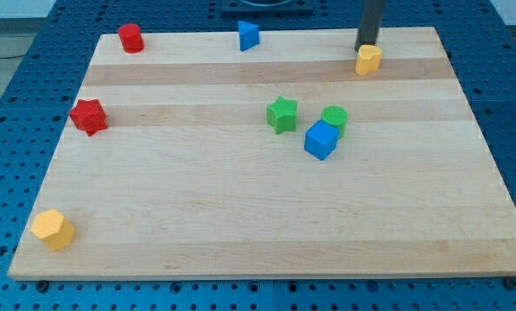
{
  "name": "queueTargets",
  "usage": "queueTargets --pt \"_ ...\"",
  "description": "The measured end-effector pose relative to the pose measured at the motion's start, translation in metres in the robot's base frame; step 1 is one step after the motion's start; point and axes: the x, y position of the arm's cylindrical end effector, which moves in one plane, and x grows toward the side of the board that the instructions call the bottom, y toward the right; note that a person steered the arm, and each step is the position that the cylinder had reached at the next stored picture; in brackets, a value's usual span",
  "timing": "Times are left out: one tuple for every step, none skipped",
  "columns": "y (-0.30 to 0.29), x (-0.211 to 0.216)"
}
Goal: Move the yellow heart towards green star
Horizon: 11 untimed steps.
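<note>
1. the yellow heart [368, 59] sits near the view's top right of the wooden board [240, 233], well apart from the green star [282, 114], which lies near the middle.
2. my tip [364, 47] stands right behind the heart, on its upper-left side, touching it or just about; i cannot tell which. that placing makes sense only partly: a push from there would send the heart downward, but the star is down and to the left, so the rod may need to come round to the heart's right.
3. there are no fingers to speak of here, just a bare rod, so nothing is clasped or let go; the heart is only nudged.
4. the green cylinder [334, 117] and blue cube [321, 140] crowd the star's right side, touching each other, just in front of the heart's likely path.
5. the red star [88, 116], red cylinder [130, 38], blue triangular block [248, 35] and the yellow hexagonal block [52, 229] lie far off, out of the way.
</note>
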Motion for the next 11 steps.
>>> queueTargets --pt "0.032 0.017" --pt "0.032 0.03" --pt "0.01 0.011" --pt "-0.019 0.014" --pt "-0.033 0.028" --pt "-0.043 0.043" --pt "-0.053 0.059" --pt "-0.075 0.06" --pt "-0.098 0.063" --pt "-0.107 0.082" --pt "-0.107 0.091"
